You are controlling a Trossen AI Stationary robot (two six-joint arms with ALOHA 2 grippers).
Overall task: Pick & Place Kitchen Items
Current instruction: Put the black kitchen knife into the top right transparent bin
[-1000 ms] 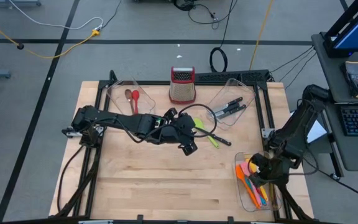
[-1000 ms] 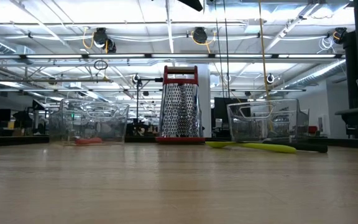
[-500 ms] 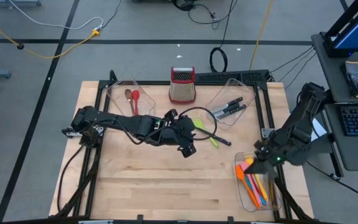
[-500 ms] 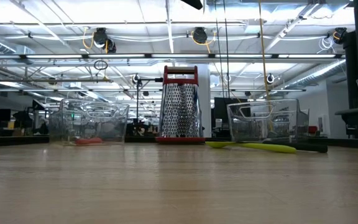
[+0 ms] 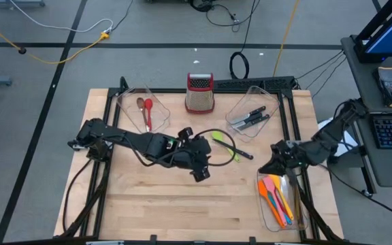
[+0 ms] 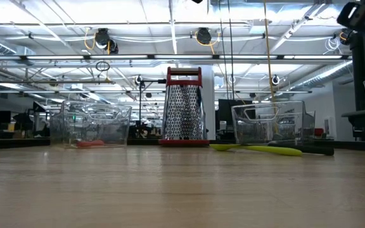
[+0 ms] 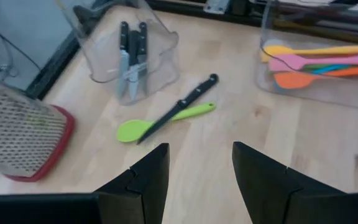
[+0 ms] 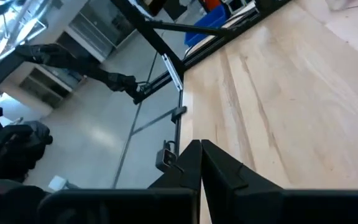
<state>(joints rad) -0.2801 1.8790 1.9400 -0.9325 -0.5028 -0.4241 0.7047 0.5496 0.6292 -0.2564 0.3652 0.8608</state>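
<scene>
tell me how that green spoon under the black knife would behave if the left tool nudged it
The green spoon looks like thin plastic, so probably light and quick to slide on the smooth table. The black knife lies across it, so a nudge would likely drag or pivot both. Its rounded bowl might let it rock or spin.

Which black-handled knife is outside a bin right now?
The knife lying loose on the table, crossed over the green spoon. The other knives sit together inside the far clear bin.
</scene>
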